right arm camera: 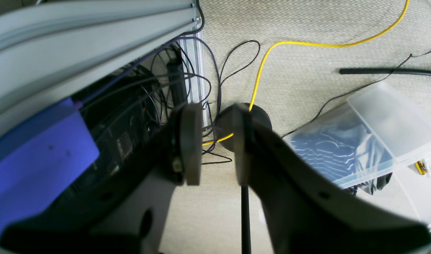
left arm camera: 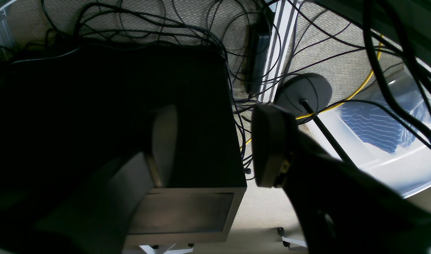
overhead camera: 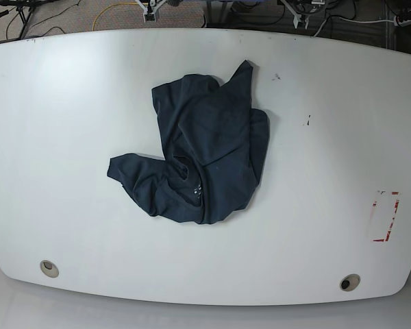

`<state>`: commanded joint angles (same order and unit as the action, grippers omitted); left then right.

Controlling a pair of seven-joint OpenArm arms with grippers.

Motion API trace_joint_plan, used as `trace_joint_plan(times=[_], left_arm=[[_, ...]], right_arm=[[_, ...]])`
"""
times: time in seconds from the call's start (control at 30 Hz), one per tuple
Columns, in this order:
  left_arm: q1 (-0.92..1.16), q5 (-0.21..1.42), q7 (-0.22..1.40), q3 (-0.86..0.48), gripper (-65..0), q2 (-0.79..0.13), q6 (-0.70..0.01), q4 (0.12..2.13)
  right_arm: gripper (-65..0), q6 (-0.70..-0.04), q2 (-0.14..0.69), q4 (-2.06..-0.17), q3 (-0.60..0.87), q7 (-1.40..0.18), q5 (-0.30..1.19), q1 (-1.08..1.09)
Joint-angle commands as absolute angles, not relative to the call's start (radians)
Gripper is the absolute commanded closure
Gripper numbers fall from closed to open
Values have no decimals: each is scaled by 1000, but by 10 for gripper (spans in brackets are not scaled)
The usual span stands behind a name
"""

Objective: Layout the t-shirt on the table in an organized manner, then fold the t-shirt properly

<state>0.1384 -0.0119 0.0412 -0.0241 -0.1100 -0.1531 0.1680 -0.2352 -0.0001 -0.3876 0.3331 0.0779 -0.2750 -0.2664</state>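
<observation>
My left fingers (left arm camera: 215, 144) hang spread wide with nothing between them, pointed down at the floor: one pale pad (left arm camera: 164, 141) against a dark box (left arm camera: 123, 116), the other pad (left arm camera: 268, 144) over the carpet. Past them, a tangle of black cables (left arm camera: 187, 31), a round grey stand base (left arm camera: 303, 92), a yellow cable (left arm camera: 360, 88) and a clear plastic bin (left arm camera: 384, 141) with striped blue cloth inside.

My right fingers (right arm camera: 215, 144) are also parted, a narrower gap, gripping nothing. Behind the gap sits a dark round base (right arm camera: 257, 118) on beige carpet (right arm camera: 307, 63), with the yellow cable looping to it. The clear bin lies to one side, an aluminium frame rail (right arm camera: 95, 31) and a blue-violet panel (right arm camera: 35, 151) to the other.

Base view: only the tips of both grippers are in sight, at the far edge. Nearest edge of the tabletop (overhead camera: 68, 137) carries two round grey grommet holes (overhead camera: 49, 268). A red-white tape rectangle (overhead camera: 385, 216) marks one side. The t-shirt (overhead camera: 205, 154) lies crumpled near the middle, dark navy, bunched in folds, one part trailing out sideways, another peaking toward the far edge. Small dark specks (overhead camera: 307, 123) sit beyond it. Cables on the floor past the far edge.
</observation>
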Motion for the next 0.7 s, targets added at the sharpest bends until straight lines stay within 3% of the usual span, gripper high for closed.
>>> trace_joint_plan(times=[0.7], left_arm=[[142, -12, 35, -22, -317, -113, -154, 170]], right_arm=[[-140, -231, -1, -372, 331, 81, -283, -248]])
